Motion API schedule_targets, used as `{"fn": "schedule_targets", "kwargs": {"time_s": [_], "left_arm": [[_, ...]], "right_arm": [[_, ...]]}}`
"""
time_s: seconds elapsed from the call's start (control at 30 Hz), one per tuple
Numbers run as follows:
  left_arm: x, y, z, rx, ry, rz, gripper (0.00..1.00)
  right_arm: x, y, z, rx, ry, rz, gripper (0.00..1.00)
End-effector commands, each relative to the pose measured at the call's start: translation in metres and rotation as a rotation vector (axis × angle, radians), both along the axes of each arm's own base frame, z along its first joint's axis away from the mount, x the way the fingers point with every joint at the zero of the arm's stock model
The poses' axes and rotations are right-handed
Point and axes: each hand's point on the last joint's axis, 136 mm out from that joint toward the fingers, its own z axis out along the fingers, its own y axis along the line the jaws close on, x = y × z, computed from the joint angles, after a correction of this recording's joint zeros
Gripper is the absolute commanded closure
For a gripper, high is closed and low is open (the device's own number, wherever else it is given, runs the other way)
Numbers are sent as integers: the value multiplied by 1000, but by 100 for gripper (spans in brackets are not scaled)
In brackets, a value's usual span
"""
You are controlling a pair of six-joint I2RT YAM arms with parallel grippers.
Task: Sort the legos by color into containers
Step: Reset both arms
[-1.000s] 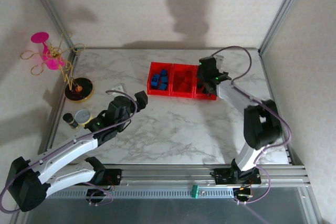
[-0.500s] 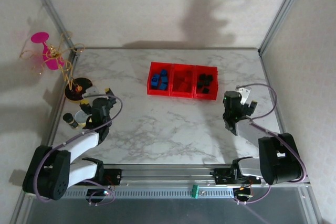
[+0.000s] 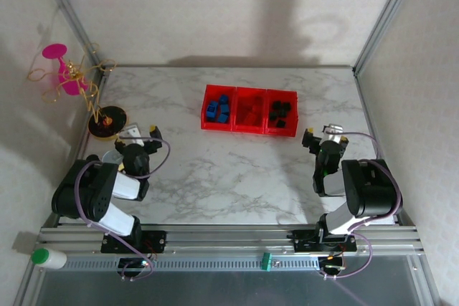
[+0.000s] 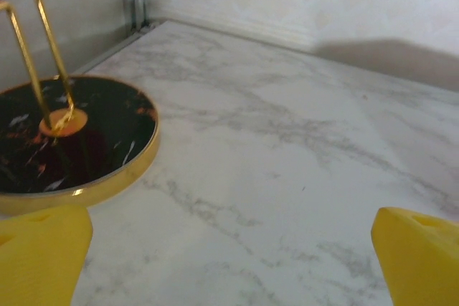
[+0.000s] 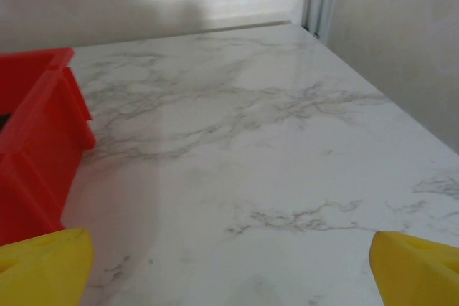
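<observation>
Having been drawn well back from the containers [image 3: 237,89], the left hand [image 3: 140,134] and right hand [image 3: 324,136] are held spread and empty; the legos [image 3: 217,110] lie inside the containers, sorting judged finished.

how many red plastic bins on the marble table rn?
3, joined in a row at the far centre: left red plastic bin with blue bricks, middle bin, right bin with black bricks. None appear hidden.

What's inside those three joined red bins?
The left bin holds blue bricks, the middle bin red bricks that blend into the plastic, the right bin black bricks. Whatever lies under the top bricks is covered.
</observation>
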Motion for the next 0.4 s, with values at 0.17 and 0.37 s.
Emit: {"fn": "schedule_targets", "kwargs": {"time_s": [0.17,0.37], "left_arm": [[9,-2,16,4,-54,-21,1],[9,-3,17,5,-56,-22,1]], "right_arm": [[7,9,29,-1,-121,63,1],[7,9,28,4,-116,73,1]]}}
